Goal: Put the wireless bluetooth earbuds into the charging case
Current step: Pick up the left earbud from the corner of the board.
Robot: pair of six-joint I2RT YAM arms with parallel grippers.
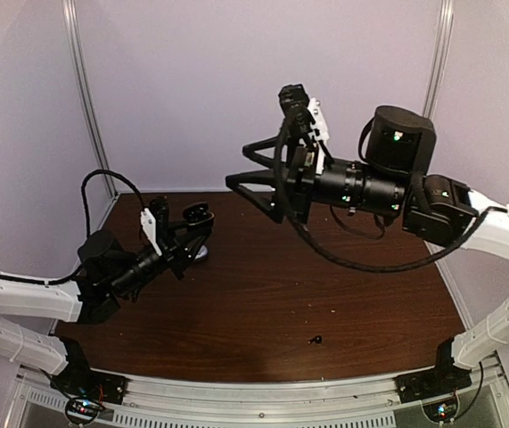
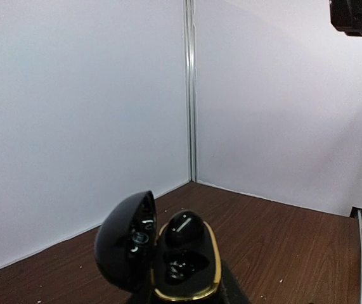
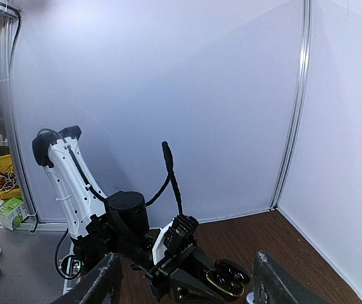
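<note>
The charging case (image 2: 187, 269) is black with a gold rim and stands open, its lid (image 2: 125, 240) swung to the left. My left gripper (image 2: 190, 296) is shut on its base and holds it above the table (image 1: 263, 294). One black earbud (image 2: 184, 229) sits in the far socket. The near socket shows only dark glints, and I cannot tell if it is filled. My right gripper (image 1: 238, 165) hangs high over the table's back, open and empty. In the right wrist view its fingers (image 3: 104, 282) frame the case (image 3: 229, 278). A tiny black bud-sized piece (image 1: 316, 340) lies near the front.
A small shiny silver thing (image 1: 202, 253) lies on the table just under the left gripper, and it also shows in the right wrist view (image 3: 250, 297). Pale walls with metal posts close in the back and sides. An aluminium rail (image 1: 263, 392) runs along the near edge.
</note>
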